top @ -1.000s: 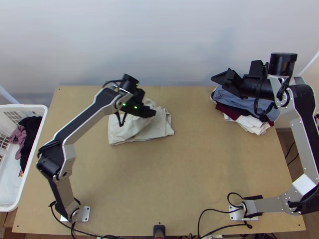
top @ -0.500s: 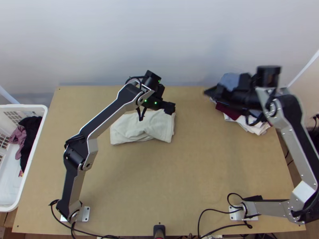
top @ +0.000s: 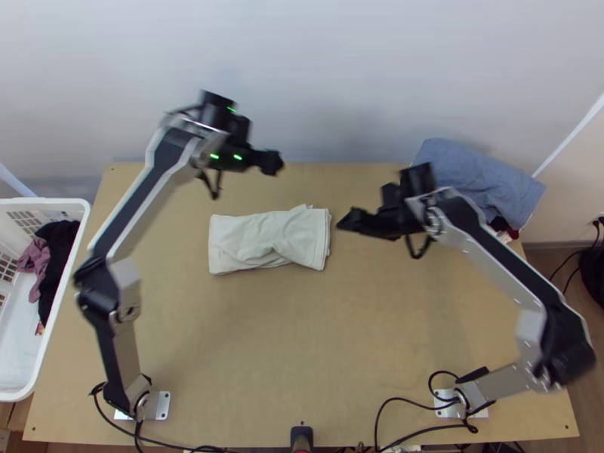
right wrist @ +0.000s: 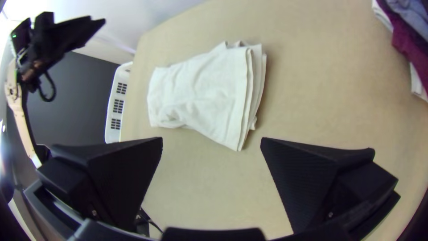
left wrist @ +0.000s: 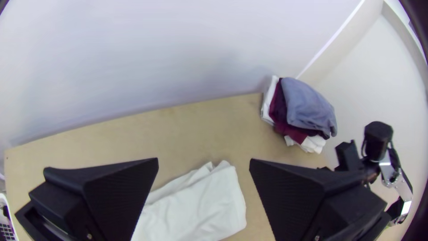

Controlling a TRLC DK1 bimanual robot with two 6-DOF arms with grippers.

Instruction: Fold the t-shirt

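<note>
There are two arms (top: 156, 181), one table (top: 272, 340), one t-shirt (top: 249, 238), one clothes stack (top: 479, 177) and one basket (top: 57, 203).

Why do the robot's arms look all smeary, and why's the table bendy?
Top view: left arm and right arm are blurred, probably from moving; the shirt looks clearer. Right wrist view: the fisheye lens bends the table's edges. Left wrist view: dark corners.

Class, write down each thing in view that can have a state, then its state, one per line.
White shirt: folded in layers, lightly creased
Left gripper: open, empty
Right gripper: open, empty
Clothes pile: stacked, blue cloth on top
Basket: uncovered, partly filled
Black cloth: bunched
</note>
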